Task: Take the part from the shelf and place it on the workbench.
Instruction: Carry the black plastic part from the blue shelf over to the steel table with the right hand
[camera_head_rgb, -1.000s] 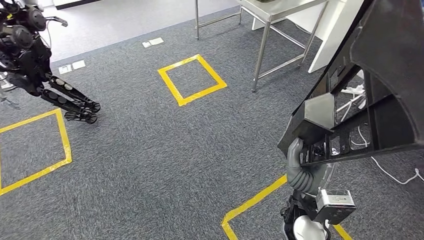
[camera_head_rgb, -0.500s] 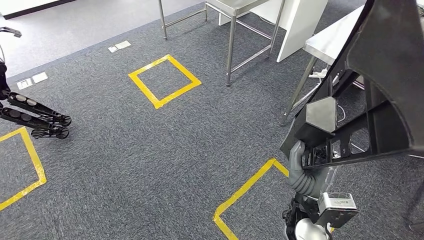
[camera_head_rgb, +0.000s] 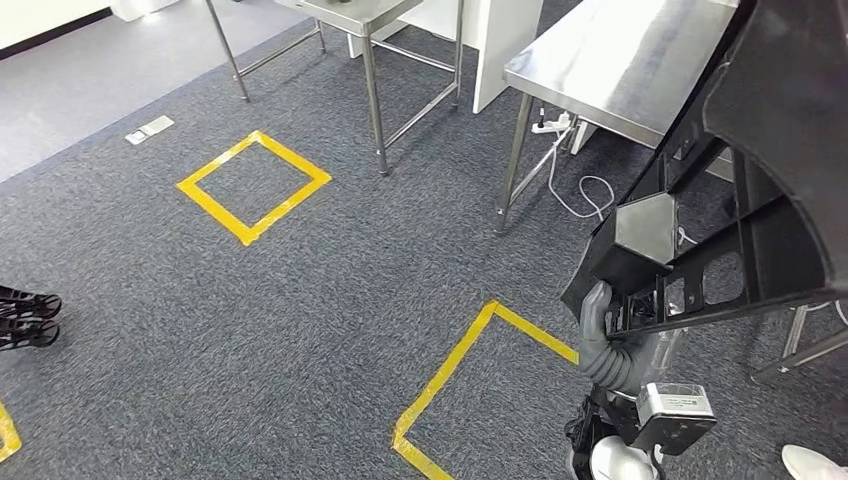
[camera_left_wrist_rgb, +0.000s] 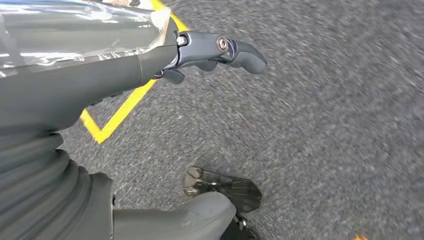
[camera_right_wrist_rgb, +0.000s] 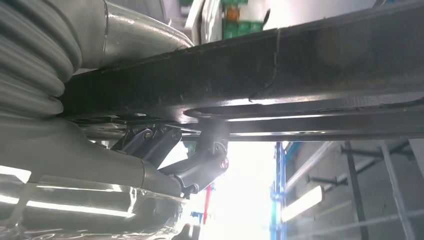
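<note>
The part (camera_head_rgb: 745, 190) is a large black frame with ribs and cut-outs, held up at the right of the head view. My right hand (camera_head_rgb: 603, 335) grips its lower edge from below. In the right wrist view the part (camera_right_wrist_rgb: 280, 65) spans the picture and my dark fingers (camera_right_wrist_rgb: 202, 162) hook under its rim. The steel workbench (camera_head_rgb: 610, 60) stands just behind the part, its top bare. My left hand (camera_left_wrist_rgb: 150, 65) hangs over the grey carpet, fingers (camera_left_wrist_rgb: 235, 50) and thumb (camera_left_wrist_rgb: 200, 215) apart, holding nothing.
A second steel table (camera_head_rgb: 355, 12) and a white panel (camera_head_rgb: 500, 45) stand further back. Yellow tape squares (camera_head_rgb: 255, 185) (camera_head_rgb: 470, 370) mark the carpet. A white cable (camera_head_rgb: 585, 190) lies under the workbench. A white shoe (camera_head_rgb: 815, 462) is at the lower right, dark robot feet (camera_head_rgb: 25, 318) at the left edge.
The whole view has swung, so the floor marks slid left and the workbench came into view at the upper right. The part stays held in my right hand.
</note>
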